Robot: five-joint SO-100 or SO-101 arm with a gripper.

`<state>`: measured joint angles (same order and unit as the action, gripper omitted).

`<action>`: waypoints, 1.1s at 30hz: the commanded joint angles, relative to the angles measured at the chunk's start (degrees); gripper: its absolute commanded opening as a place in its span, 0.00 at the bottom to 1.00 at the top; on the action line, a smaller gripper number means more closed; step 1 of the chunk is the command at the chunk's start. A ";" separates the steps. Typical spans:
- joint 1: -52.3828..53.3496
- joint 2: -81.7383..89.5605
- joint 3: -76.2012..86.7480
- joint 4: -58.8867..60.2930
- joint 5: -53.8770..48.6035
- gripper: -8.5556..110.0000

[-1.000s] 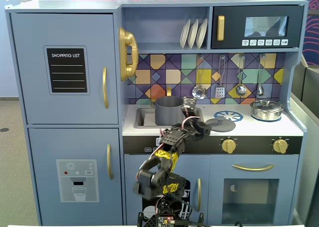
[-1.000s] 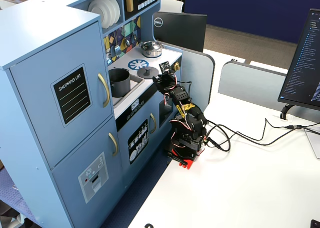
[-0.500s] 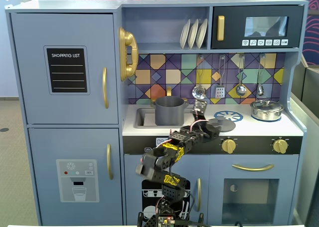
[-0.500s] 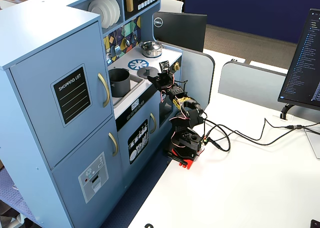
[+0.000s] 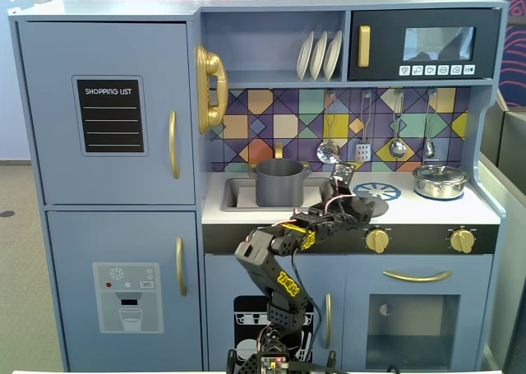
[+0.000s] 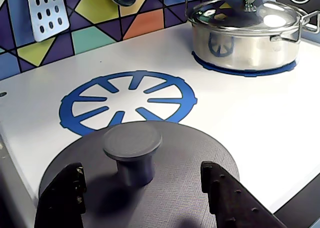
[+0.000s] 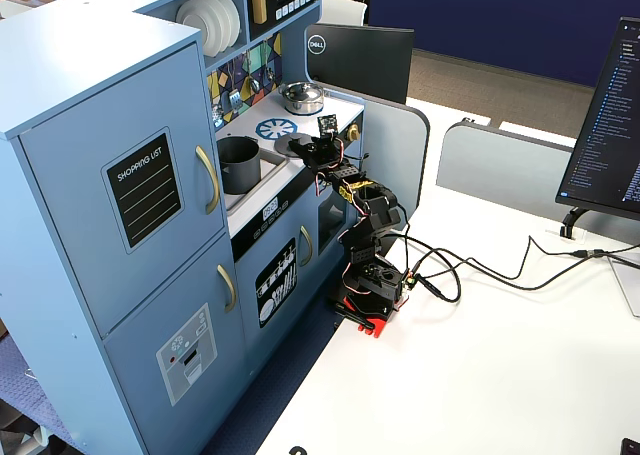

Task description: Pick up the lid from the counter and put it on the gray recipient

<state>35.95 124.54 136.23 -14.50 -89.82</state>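
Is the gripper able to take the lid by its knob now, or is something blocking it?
Probably yes. In the wrist view the gripper is open, one finger on each side of the knob on the lid, with nothing between them. The lid lies flat on the counter, well apart from the silver pot.

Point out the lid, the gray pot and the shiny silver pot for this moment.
lid (image 6: 132, 143): wrist view, on the top of its central knob.
gray pot (image 5: 279, 187): a fixed view, on its front wall.
shiny silver pot (image 6: 245, 50): wrist view, on its side wall below the glass cover.
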 commanded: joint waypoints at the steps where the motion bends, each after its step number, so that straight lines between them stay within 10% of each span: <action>1: -0.09 -2.02 -5.54 -2.81 0.35 0.25; 33: -3.69 -17.93 -16.17 -6.77 -2.11 0.07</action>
<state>32.78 106.26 123.75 -19.95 -91.32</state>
